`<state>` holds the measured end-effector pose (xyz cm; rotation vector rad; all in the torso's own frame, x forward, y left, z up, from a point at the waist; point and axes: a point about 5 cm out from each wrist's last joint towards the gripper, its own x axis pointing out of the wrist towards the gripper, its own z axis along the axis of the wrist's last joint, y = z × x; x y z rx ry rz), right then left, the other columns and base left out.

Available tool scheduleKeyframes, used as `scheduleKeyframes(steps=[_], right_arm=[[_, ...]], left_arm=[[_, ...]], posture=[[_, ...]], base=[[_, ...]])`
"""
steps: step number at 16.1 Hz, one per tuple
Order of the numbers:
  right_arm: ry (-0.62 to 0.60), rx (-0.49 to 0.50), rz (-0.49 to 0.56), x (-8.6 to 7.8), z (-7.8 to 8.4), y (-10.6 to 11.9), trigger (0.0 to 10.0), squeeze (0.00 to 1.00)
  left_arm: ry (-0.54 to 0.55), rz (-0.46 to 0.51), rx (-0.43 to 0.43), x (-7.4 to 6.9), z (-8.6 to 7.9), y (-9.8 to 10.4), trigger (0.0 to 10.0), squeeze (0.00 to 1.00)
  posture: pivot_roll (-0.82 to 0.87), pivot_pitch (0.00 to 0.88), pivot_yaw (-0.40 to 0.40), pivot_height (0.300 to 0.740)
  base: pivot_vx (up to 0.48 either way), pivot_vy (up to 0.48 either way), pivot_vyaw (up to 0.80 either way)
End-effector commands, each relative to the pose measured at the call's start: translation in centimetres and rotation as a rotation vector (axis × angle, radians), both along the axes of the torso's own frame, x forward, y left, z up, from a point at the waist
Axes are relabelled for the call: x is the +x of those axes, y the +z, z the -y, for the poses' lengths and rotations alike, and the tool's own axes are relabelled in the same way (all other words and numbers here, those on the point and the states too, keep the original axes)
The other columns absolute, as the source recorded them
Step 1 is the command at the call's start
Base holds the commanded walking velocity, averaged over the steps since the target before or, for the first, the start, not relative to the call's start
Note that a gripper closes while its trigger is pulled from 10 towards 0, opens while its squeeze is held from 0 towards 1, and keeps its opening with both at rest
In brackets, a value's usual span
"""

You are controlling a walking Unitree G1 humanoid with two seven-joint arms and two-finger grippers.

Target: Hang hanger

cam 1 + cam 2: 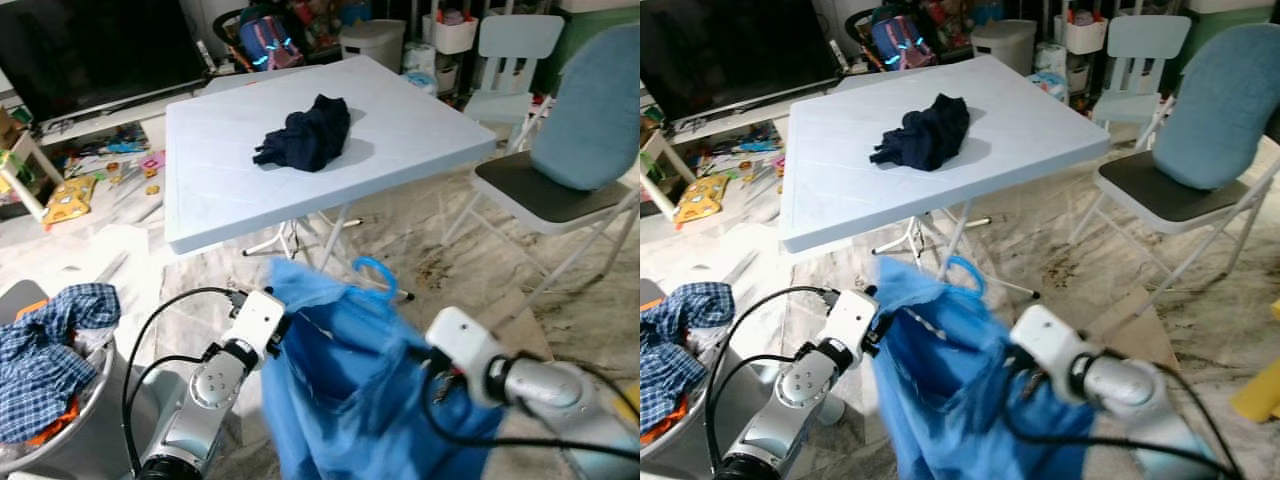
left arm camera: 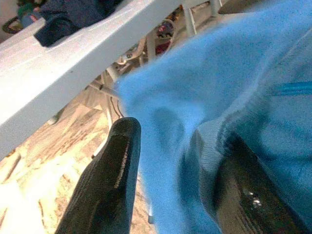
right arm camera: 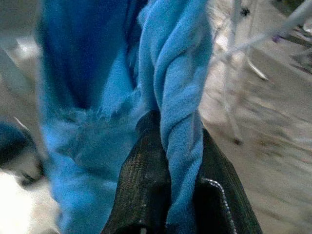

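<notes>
Your right gripper holds a blue garment [image 1: 350, 390] up, below the near edge of the pale blue bench [image 1: 230, 190]. The left gripper [image 2: 170, 165] has its fingers wide apart with the fabric's edge loose between them. The right gripper [image 3: 170, 165] is clamped on a twisted fold of the same cloth. The blue hanger [image 1: 378, 272] hook pokes up from the garment's top, between both grippers. A dark garment [image 1: 305, 133] lies on the bench.
</notes>
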<state>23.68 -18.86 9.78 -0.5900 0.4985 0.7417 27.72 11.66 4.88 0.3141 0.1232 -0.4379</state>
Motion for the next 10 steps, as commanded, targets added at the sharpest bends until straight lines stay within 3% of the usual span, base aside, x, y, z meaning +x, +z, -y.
scheduleKeyframes(steps=[1,6,8,10], right_arm=[[0.051,-0.042,0.028,0.0,-0.2,0.0,10.0,0.0],[0.13,-0.098,-0.021,-1.1,2.1,0.0,10.0,0.0],[0.186,-0.089,-0.055,-1.8,3.4,0.7,10.0,0.0],[0.18,-0.048,-0.057,-2.2,5.8,3.1,10.0,0.0]], left_arm=[[-0.002,0.01,0.013,0.0,-0.4,0.2,0.0,0.0],[0.115,0.047,0.035,1.1,-2.5,1.0,0.0,0.0],[0.144,0.045,0.055,1.5,-3.4,1.1,0.0,0.0],[0.159,0.038,0.061,1.7,-3.9,1.0,0.0,0.0]], posture=[[-0.22,0.0,0.131,0.74],[-0.22,0.0,0.129,0.74],[-0.22,0.0,0.131,0.74],[-0.23,0.0,0.13,0.74]], base=[[0.0,0.0,0.0],[0.0,0.0,0.0],[0.0,0.0,0.0],[0.0,0.0,0.0]])
